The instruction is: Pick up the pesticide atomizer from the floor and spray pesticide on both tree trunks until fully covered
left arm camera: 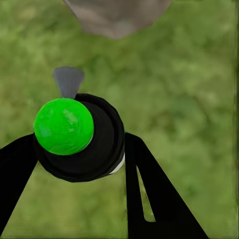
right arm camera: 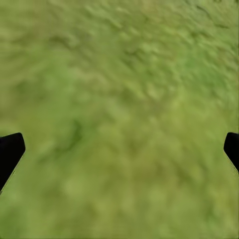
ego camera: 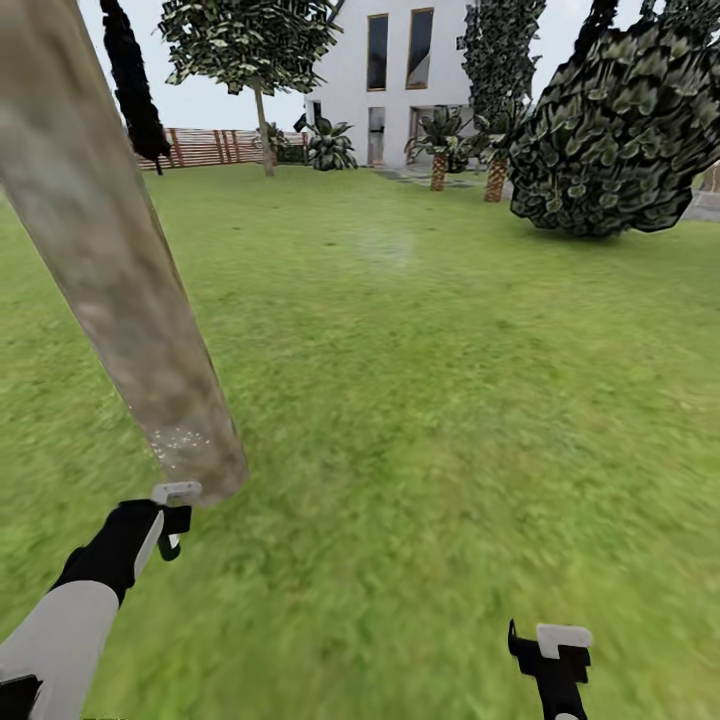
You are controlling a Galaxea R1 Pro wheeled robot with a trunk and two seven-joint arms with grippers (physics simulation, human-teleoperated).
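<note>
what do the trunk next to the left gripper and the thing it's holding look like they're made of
Tree trunk: looks like smooth bark, matte, mottled beige-grey, with fine white specks near its base.
Atomizer in the left gripper: probably plastic; a glossy bright green cap on a black round body with a dull grey nozzle. The render leaves the exact material open.

**No readable markings**

No text, label, brand, number or sign can be read. The green-capped atomizer (left arm camera: 74,137) clamped in the left gripper (left arm camera: 79,164) bears no lettering, and the house front (ego camera: 400,80) far ahead is plain.
</note>
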